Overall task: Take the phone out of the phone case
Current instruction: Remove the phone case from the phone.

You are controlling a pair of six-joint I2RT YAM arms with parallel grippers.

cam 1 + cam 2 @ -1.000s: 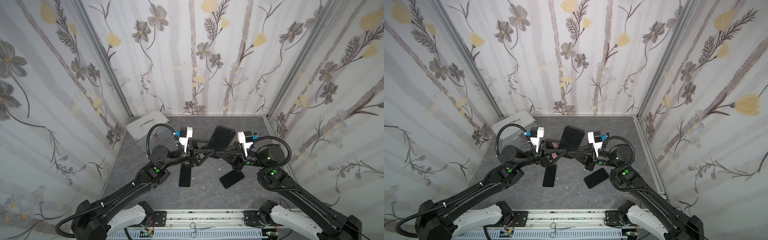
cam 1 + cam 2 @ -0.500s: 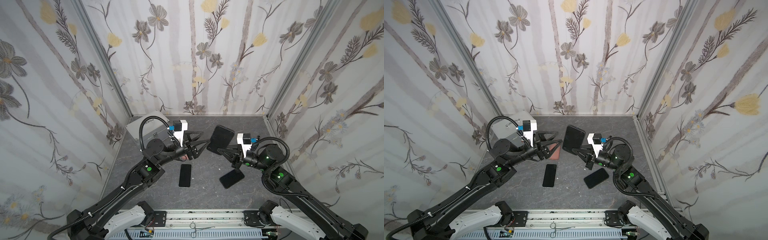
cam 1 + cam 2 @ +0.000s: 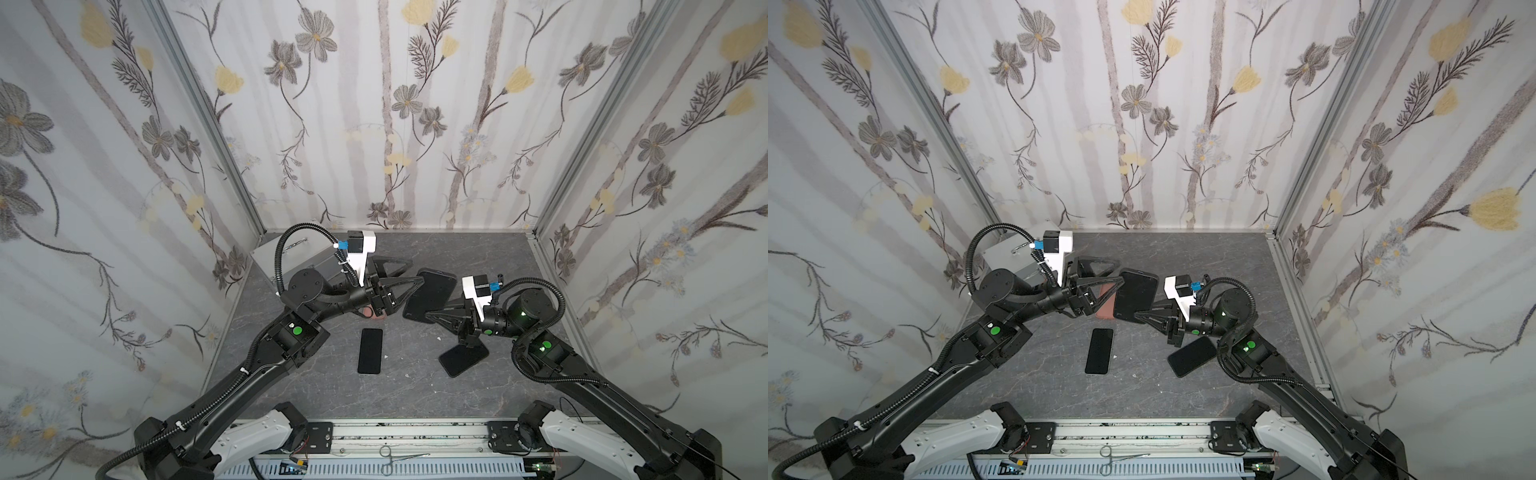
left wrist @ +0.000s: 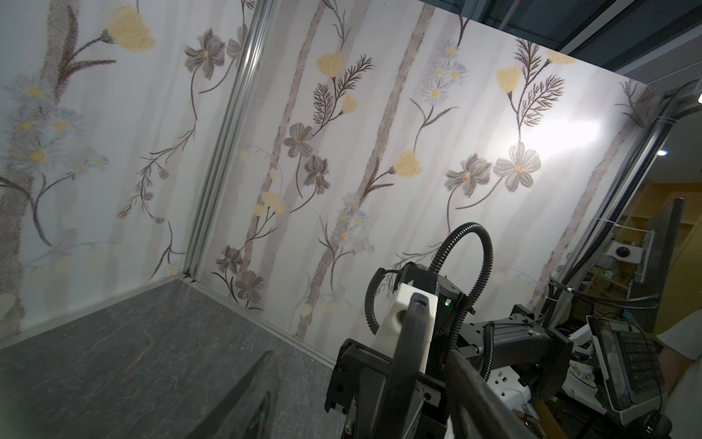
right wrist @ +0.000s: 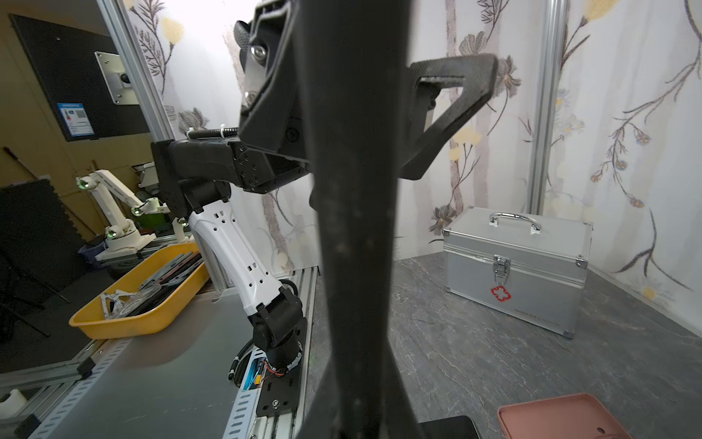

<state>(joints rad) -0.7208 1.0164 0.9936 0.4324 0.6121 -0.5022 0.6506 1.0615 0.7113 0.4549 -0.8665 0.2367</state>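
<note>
Up front, bare phone [image 3: 370, 351] and second bare phone [image 3: 463, 360] lie flat on table [image 3: 415, 399]. Above them right gripper [image 3: 432, 313] is clamped on cased phone [image 3: 430, 291], held tilted in air by its lower edge. Left gripper [image 3: 415, 273] has jaws spread at the opposite edge, no grip. Pink case [image 3: 1105, 309] sits underneath. Risk: the edge pinch is thin, so a left pry likely twists the cased phone out and drops it onto those.

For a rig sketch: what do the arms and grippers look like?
The left arm and right arm are black with white base segments, green lights and ribbed black cables. White camera mounts with blue plugs sit at the wrists. The left gripper and right gripper have black, triangular open-frame fingers.
</note>
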